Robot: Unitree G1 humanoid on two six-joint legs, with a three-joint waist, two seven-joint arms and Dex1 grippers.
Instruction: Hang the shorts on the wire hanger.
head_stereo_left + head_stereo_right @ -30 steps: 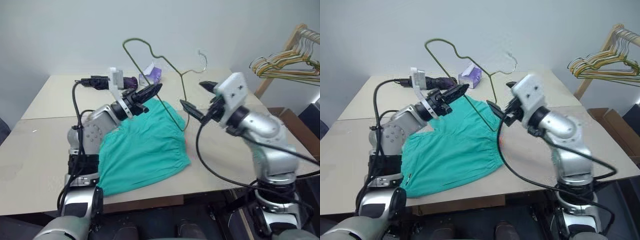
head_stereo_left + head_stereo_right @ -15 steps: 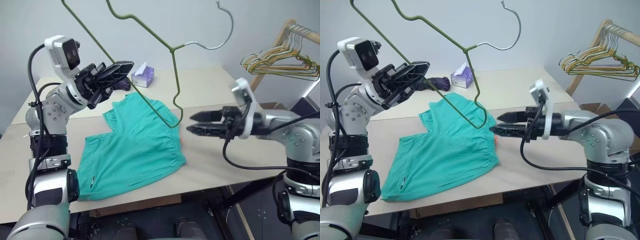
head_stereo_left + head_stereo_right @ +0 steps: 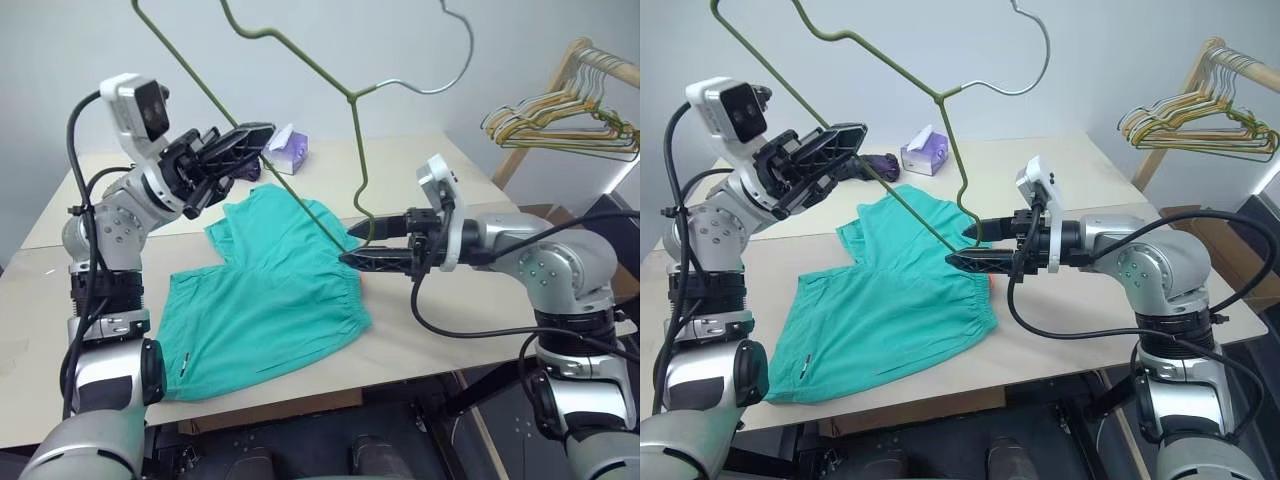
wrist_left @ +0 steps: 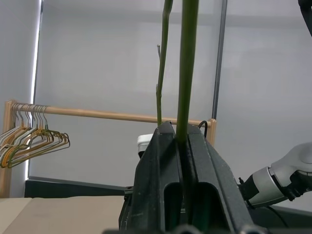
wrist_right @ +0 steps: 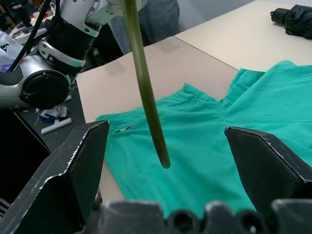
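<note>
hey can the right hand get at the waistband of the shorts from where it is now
Probably yes. The right hand is open, hovering well above the shorts near their waistband, with nothing on the cloth there. The wire hanger, held up by the left hand, hangs close beside it and could snag.

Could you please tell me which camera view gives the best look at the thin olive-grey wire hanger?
The left eye view: the thin olive-grey wire hanger shows hook, shoulders and straight bar. The right eye view matches. The left wrist view shows its wire clamped; the right wrist view, a short stretch.

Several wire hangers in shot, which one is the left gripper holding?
The thin olive-grey wire hanger, raised above the table with its wire clamped in the shut left gripper. The bunched yellow and pale wire hangers hang on the wooden rack.
</note>
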